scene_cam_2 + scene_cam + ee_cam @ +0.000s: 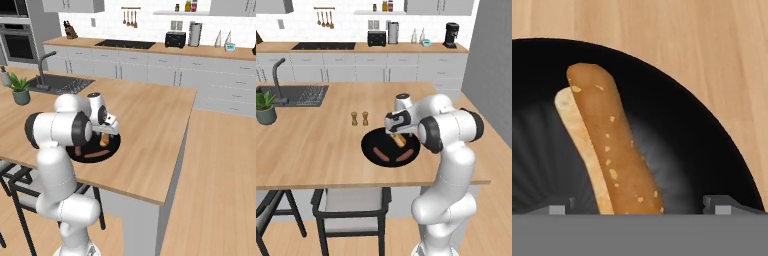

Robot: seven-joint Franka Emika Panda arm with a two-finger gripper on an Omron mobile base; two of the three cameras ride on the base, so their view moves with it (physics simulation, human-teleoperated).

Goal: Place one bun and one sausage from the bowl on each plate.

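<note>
The white arm's two-finger gripper [397, 133] hangs low over the wide, shallow matte-black bowl [370, 148] on the light wooden island counter [311, 140], its dark fingertips [721, 205] spread wide apart on either side of an oblong golden-brown speckled bun [614, 150] and not closed on it. In the hand view the bun lies lengthwise between the tips on the bowl's floor, its paler cut edge showing along one side. Two short reddish-brown sausages [381, 154] lie side by side nearer the bowl's front rim, apart from the bun, and a pair of small wooden shakers [359, 118] stands on the counter just behind the bowl.
</note>
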